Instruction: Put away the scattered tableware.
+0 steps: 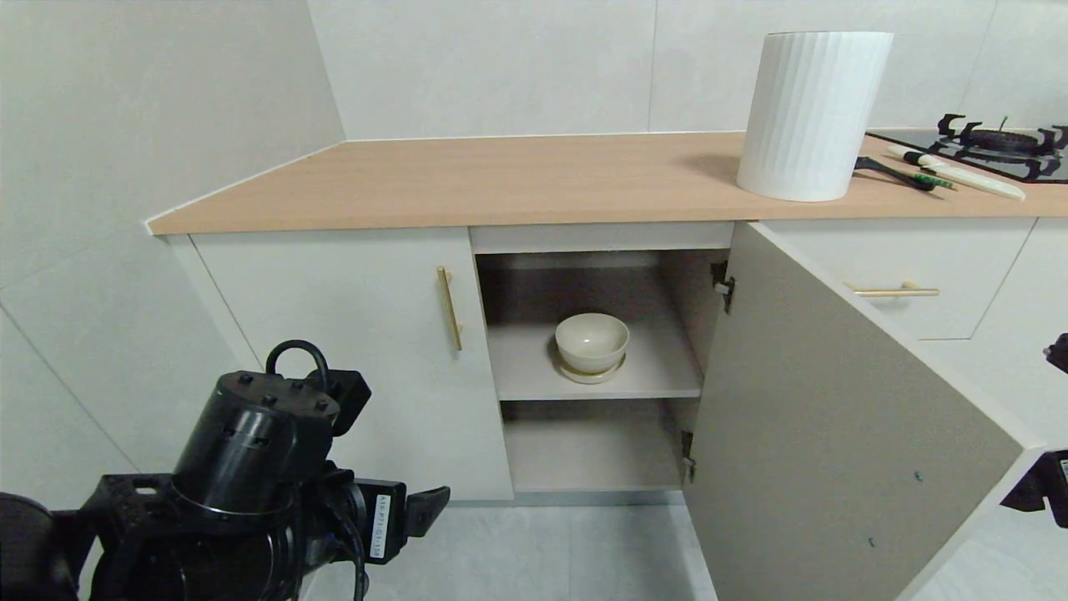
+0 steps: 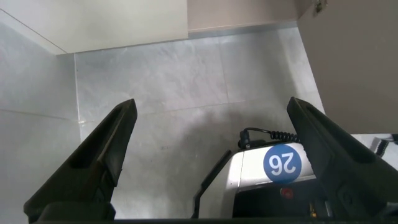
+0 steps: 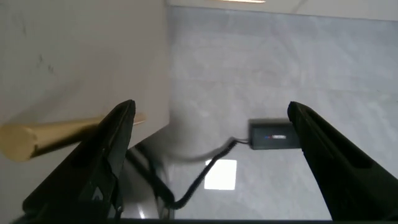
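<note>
On the middle shelf of the open cupboard, head view, the bowl sits on a small plate. The stowing there looks done, and the step in hand is likely shutting the door, which is swung wide to the right. A knife and a dark utensil lie on the bench by a white tub, perhaps yet to be stowed. Left wrist view: the left hand hangs over the floor, spread wide and holding nothing. Right wrist view: the right hand is equally wide and empty, one finger just beside the gold handle on the door's outer face, a closeness the head view cannot give. To shut it well, push flat near the free edge, slowly, clear of the bar. The head view supplies the door's arc and the bowl's clearance.
</note>
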Robot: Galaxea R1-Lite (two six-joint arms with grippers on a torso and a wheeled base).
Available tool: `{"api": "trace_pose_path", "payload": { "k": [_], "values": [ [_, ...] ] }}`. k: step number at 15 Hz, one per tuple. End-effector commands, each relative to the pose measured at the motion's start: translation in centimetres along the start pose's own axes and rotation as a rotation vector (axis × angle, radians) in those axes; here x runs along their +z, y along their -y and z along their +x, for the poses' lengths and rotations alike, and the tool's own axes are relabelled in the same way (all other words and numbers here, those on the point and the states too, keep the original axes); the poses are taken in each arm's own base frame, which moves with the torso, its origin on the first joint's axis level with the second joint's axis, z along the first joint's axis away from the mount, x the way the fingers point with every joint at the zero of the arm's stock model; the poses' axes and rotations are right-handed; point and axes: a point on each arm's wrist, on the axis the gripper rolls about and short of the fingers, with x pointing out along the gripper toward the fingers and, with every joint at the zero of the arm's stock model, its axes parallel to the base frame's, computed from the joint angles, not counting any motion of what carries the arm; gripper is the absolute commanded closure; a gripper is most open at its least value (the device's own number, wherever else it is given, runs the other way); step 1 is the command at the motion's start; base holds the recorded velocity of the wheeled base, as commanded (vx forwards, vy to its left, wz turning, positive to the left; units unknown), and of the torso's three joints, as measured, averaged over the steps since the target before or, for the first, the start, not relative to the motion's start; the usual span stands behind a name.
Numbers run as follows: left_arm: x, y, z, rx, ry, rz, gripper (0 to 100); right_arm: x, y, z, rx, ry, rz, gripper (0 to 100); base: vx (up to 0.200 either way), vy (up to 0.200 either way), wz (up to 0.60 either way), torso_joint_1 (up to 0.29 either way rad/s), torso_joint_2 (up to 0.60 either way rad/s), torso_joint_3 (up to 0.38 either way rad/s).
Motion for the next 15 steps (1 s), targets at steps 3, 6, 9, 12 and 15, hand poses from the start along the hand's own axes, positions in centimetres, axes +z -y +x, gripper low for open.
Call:
{"api": "trace_pose_path", "payload": {
  "k": [3, 6, 9, 12, 15],
  "values": [
    [0.0, 0.0, 0.0, 0.0, 0.002, -0.002, 0, -0.3, -2.0, 0.5, 0.084, -0.016, -0.041, 0, 0.0, 0.0, 0.0, 0.0, 0.0, 0.0],
    [0.1, 0.0, 0.0, -0.001, 0.003, -0.003, 0, -0.9, -2.9, 1.5, 0.114, 0.054, -0.075, 0, 0.0, 0.0, 0.0, 0.0, 0.0, 0.0],
    [0.0, 0.0, 0.0, 0.0, 0.002, -0.001, 0, -1.1, -4.5, 2.3, 0.178, 0.104, -0.062, 0, 0.0, 0.0, 0.0, 0.0, 0.0, 0.0],
    [0.1, 0.0, -0.1, -0.001, 0.003, -0.001, 0, -0.9, -6.0, 3.1, 0.236, 0.096, -0.018, 0, 0.0, 0.0, 0.0, 0.0, 0.0, 0.0],
    [0.1, 0.0, -0.1, -0.001, 0.003, -0.001, 0, -0.9, -7.2, 3.8, 0.275, 0.086, 0.004, 0, 0.0, 0.0, 0.0, 0.0, 0.0, 0.0]
  ]
}}
